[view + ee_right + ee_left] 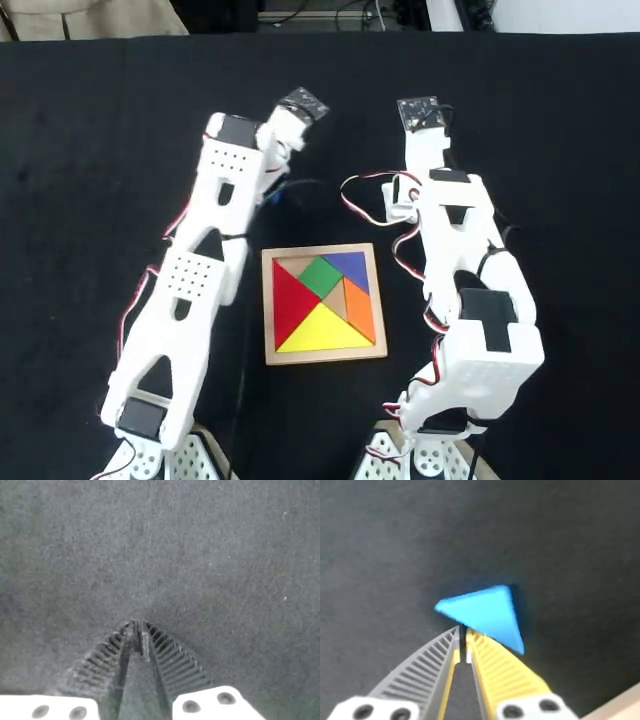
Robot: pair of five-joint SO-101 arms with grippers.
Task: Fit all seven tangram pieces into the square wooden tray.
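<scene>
The square wooden tray lies between the two arms and holds red, green, blue, tan, orange and yellow pieces packed together. A light blue triangle lies flat on the black cloth outside the tray. My left gripper is shut, its tips touching the triangle's near edge, and the yellow finger overlaps that edge. A corner of the tray shows close beside this gripper. My right gripper is shut over bare black cloth with nothing between its fingers.
The left arm and the right arm stretch along either side of the tray, toward the far side of the table. Black cloth covers the whole table. Cables loop beside the right arm.
</scene>
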